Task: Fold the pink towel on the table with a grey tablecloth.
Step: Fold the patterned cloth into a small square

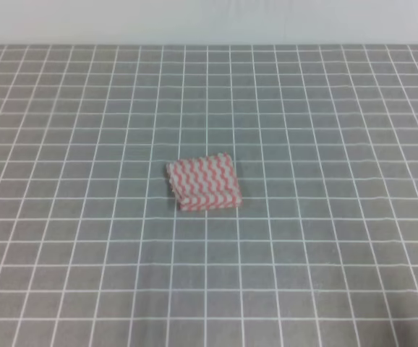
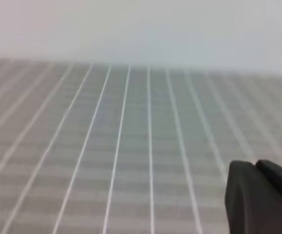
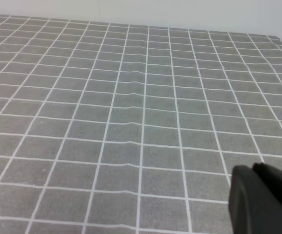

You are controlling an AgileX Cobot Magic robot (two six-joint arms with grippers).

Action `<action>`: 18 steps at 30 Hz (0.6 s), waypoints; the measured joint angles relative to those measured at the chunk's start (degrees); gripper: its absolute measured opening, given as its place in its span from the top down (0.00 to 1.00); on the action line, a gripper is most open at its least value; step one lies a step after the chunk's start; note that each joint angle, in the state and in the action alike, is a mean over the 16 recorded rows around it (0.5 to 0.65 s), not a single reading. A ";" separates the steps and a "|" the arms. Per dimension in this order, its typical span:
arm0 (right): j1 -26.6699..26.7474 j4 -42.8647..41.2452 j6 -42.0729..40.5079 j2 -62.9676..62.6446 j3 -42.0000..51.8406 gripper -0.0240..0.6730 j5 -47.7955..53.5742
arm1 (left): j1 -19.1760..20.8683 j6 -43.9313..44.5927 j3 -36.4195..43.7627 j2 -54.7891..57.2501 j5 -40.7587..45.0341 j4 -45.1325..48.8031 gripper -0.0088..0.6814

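Table: broad flat table with a grey tablecloth (image 1: 64, 217), ruled in thin white grid lines; a pale wall runs behind its far edge.
Towel: small pink-and-white zigzag-striped cloth, the pink towel (image 1: 203, 181), lies near the middle of the table, a compact stacked rectangle with layered edges showing on its left and near sides. It looks folded already.
Long axis: hardly any; the bundle is close to square, turned slightly off the grid.
Left tool: only a dark black tip (image 2: 260, 197) at the lower right corner of the left wrist view, over bare grid. Width of opening: cannot tell.
Right tool: likewise a dark tip (image 3: 263, 200) in the corner of its own view. Opening: cannot tell.
Key relation: neither arm appears in the overhead view and neither wrist camera sees more than a sliver of the towel, so both tools stand well apart from it. Which arm is nearer: cannot tell.
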 joint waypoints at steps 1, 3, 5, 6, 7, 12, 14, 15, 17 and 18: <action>0.00 0.00 0.00 0.00 0.00 0.99 -0.01 | 0.21 0.18 0.34 -0.37 1.02 -0.03 0.99; 0.00 0.00 0.00 0.06 0.10 0.99 -0.08 | 0.50 0.55 0.92 -1.14 3.01 -0.10 0.99; 0.00 0.00 0.00 -0.06 -0.10 0.99 0.04 | 0.63 0.90 1.30 -1.56 4.76 -0.19 0.99; 0.00 0.00 0.00 -0.06 -0.10 0.99 0.04 | 0.66 1.02 1.30 -1.60 5.62 -0.25 0.99; 0.00 0.00 0.00 0.00 0.00 0.99 -0.03 | 0.66 1.09 1.23 -1.57 6.44 -0.31 0.99; 0.00 0.00 0.00 -0.06 -0.10 0.99 0.02 | 0.64 1.14 1.16 -1.56 8.65 -0.56 0.99; 0.01 0.00 0.00 -0.11 -0.19 0.99 0.08 | 0.63 1.15 1.23 -1.56 9.05 -0.63 0.99; 0.01 0.00 0.00 -0.11 -0.19 0.99 0.08 | 0.63 1.14 1.30 -1.64 9.18 -0.66 0.99; 0.01 0.01 0.00 -0.17 -0.29 0.99 0.08 | 0.62 1.13 1.43 -1.80 9.28 -0.73 0.99; 0.01 0.01 0.00 -0.17 -0.29 0.99 0.08 | 0.61 1.07 1.43 -1.80 9.28 -0.76 0.99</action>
